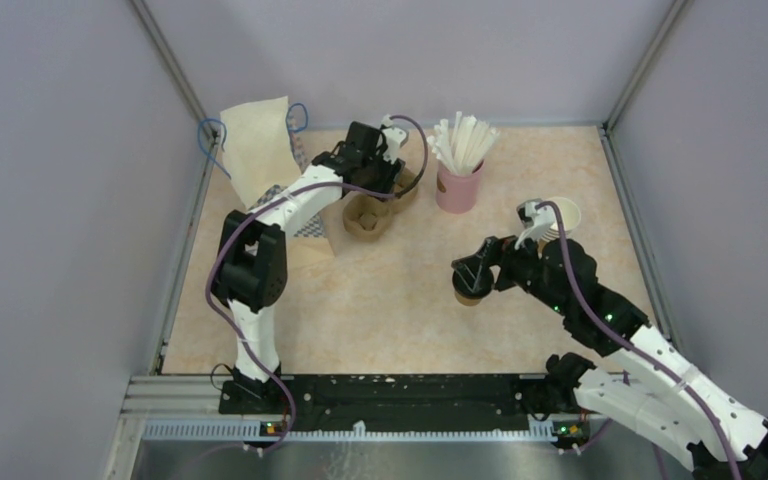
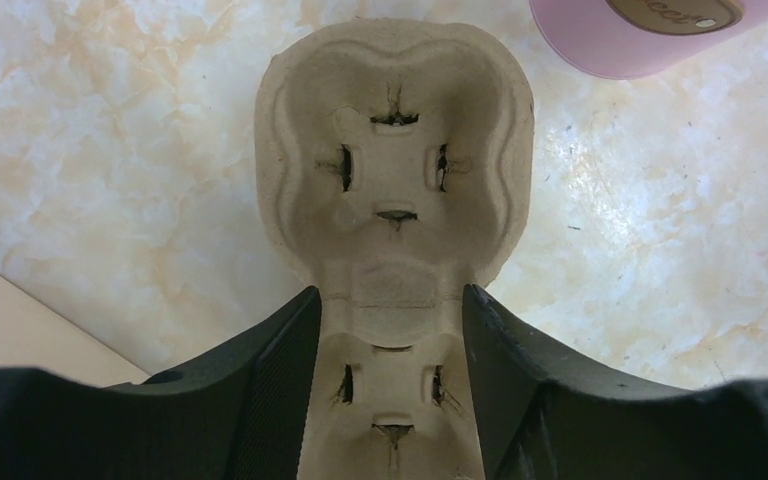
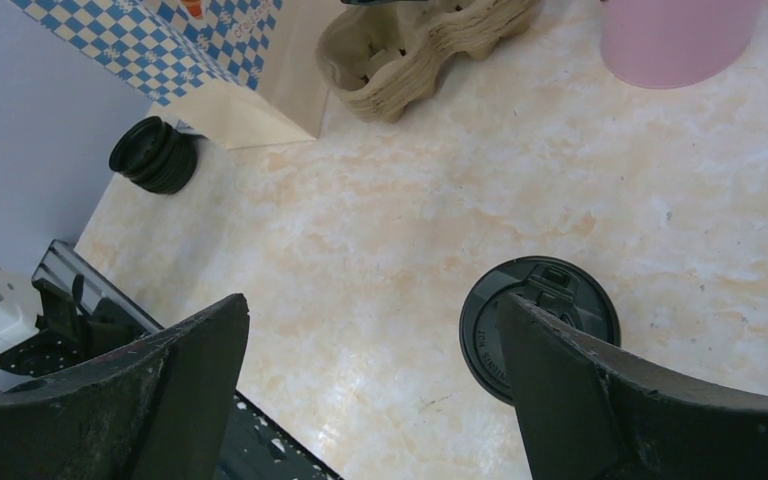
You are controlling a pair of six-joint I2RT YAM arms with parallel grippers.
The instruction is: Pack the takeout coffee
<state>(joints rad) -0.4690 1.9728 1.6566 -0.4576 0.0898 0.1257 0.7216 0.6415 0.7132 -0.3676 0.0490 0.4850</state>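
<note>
The takeout coffee, a brown paper cup with a black lid, stands upright mid-table. My right gripper hovers over it, open wide. The lid lies partly behind the right finger, not between the two. A moulded pulp cup carrier lies flat at the back, its pockets empty. My left gripper stands over it, open, with the carrier's narrow waist between the fingers and close to both pads.
A paper bag with blue handles and checkered print stands at the back left. A pink cup of white straws is right of the carrier. Lidless cups stand behind my right wrist. Black lids lie by the bag.
</note>
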